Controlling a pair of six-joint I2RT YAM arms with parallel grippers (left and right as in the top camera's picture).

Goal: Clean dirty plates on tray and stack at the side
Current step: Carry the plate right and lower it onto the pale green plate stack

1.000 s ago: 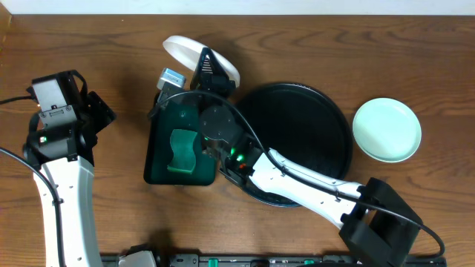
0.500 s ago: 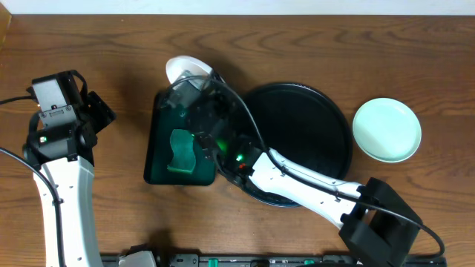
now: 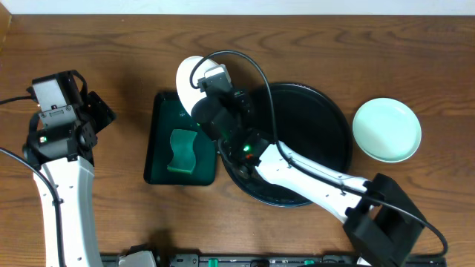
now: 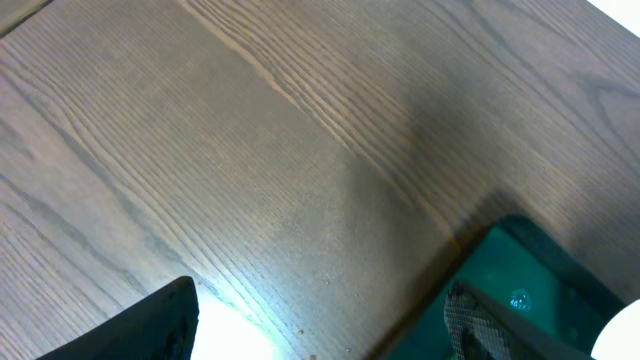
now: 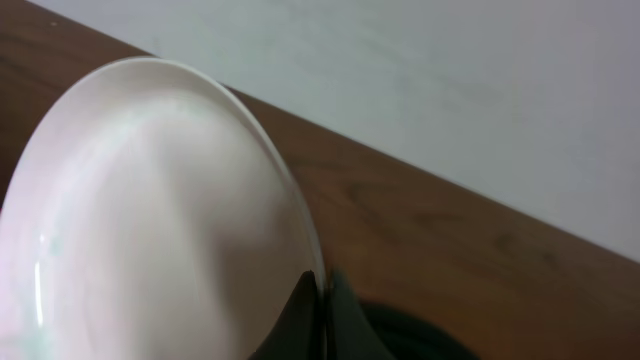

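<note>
White plate (image 5: 160, 220), rim clamped in right gripper (image 5: 322, 295) at 10 o'clock of tray (image 3: 312, 126): to be levelled, then centred on mint plate (image 3: 387, 130) at 3 o'clock.

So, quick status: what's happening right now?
Right gripper shut on white plate, tilted. Left gripper open, empty. Mint plate beside black tray. Nothing in the way.

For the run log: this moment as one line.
right gripper: shut on tilted white plate | left gripper: open, empty | black tray: no plate visible | mint plate: beside tray
</note>
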